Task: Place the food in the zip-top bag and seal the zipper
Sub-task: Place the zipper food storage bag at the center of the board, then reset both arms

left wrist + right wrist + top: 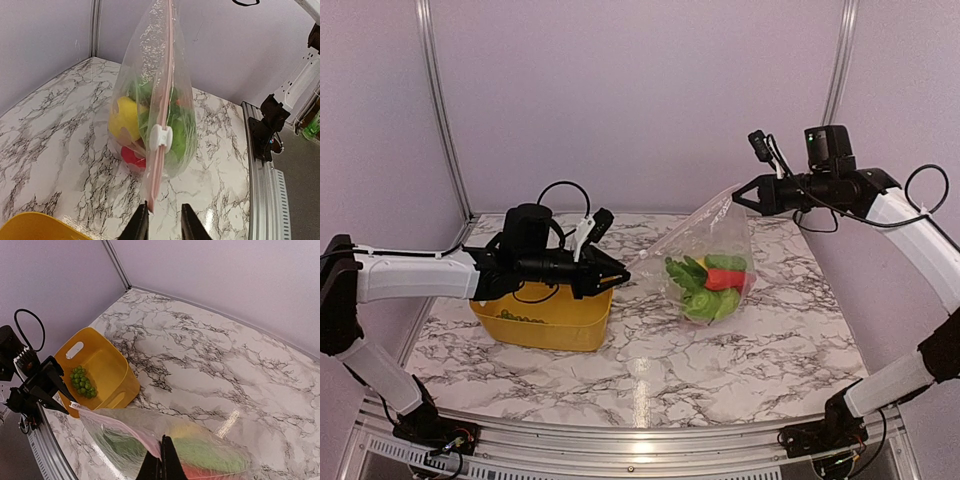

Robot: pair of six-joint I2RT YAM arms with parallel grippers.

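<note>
Zip-top bag [710, 240] hangs clamped in the right pincer [736, 196], while the left pincer [165, 206] stands slightly parted beside the zipper [166, 75] end.

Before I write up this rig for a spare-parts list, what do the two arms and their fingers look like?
Both arms match: the left arm and right arm have white tubular links with black joints and black wrists. The fingers are black, slim and tapered. Thin black cables loop loosely over each wrist.
</note>
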